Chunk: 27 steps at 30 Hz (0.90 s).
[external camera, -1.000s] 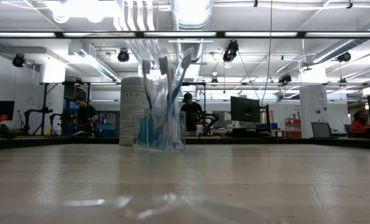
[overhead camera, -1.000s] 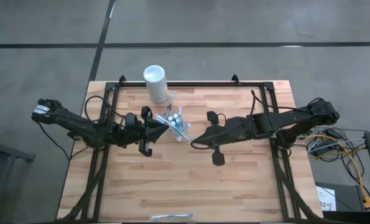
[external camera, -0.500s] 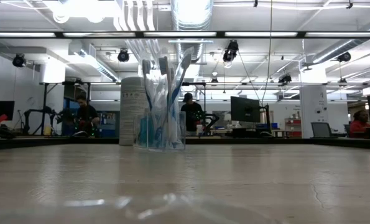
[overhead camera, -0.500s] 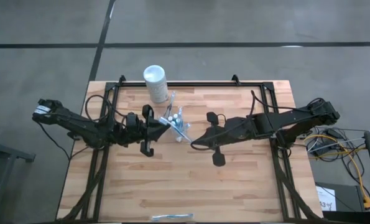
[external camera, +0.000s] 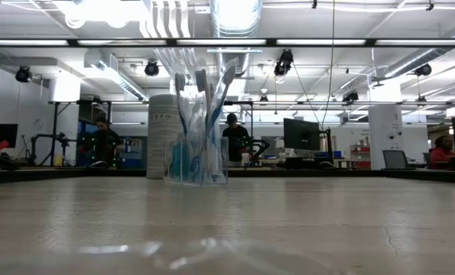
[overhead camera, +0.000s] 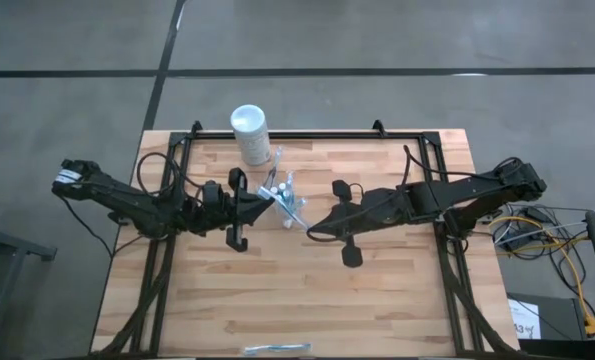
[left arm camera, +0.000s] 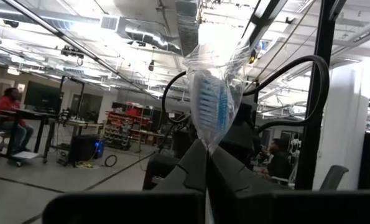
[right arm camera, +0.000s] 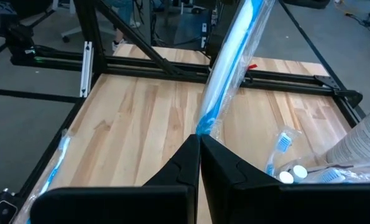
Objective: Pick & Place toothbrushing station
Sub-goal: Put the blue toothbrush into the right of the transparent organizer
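Found station (overhead camera: 281, 194) standing upright on table (overhead camera: 377, 300), centre left to right and in far half, clear walls hard to pick out against the wood. Counted several blue-and-white brushes (external camera: 203, 99) upright inside it in low view. Logged white cylinder (overhead camera: 249, 134) just beyond station, toward far left, near far table edge; seen in low view (external camera: 160, 134) directly behind station (external camera: 197, 160) and partly covered by it. Placed left gripper (overhead camera: 268, 204) just left of station, arm reaching in from left side. Confirmed in left wrist view: left gripper (left arm camera: 206, 152) clenched, fingertips pinched on a blue-bristled brush in clear wrap standing up from the tips. Placed right gripper (overhead camera: 311, 227) just right of station and slightly nearer, arm reaching in from right side. Confirmed in right wrist view: right gripper (right arm camera: 199, 138) clenched on handle end of the same brush (right arm camera: 231, 65), the blue handle in clear wrap slanting up from the tips. Cannot tell from high view whether either gripper touches station. Noted spare brush (overhead camera: 276, 349), wrapped, lying flat at near table edge, well apart from both grippers. Noted person (external camera: 232, 134) in room behind the table.
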{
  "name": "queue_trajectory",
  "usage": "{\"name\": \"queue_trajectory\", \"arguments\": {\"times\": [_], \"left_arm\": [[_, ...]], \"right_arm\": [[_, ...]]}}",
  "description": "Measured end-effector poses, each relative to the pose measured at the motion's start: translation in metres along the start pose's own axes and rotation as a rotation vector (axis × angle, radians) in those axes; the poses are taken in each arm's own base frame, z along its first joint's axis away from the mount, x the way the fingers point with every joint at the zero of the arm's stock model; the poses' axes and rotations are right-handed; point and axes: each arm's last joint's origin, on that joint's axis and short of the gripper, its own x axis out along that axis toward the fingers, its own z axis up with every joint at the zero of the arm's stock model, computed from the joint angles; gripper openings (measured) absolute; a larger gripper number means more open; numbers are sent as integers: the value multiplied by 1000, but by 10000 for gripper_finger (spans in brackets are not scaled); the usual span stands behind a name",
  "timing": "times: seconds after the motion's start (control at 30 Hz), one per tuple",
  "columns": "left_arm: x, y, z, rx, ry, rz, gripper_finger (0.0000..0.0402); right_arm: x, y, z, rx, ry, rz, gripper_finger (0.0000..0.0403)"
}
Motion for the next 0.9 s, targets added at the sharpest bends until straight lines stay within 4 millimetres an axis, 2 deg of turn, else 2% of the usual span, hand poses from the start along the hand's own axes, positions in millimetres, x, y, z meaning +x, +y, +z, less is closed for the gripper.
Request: {"name": "queue_trajectory", "arguments": {"times": [0.73,0.9], "left_arm": [[0,0,-1,11,7,1,1],[0,0,-1,12,10,-1,1]], "right_arm": [[-4,0,2,58,-12,0,8],[-5,1,2,66,-10,46,8]]}}
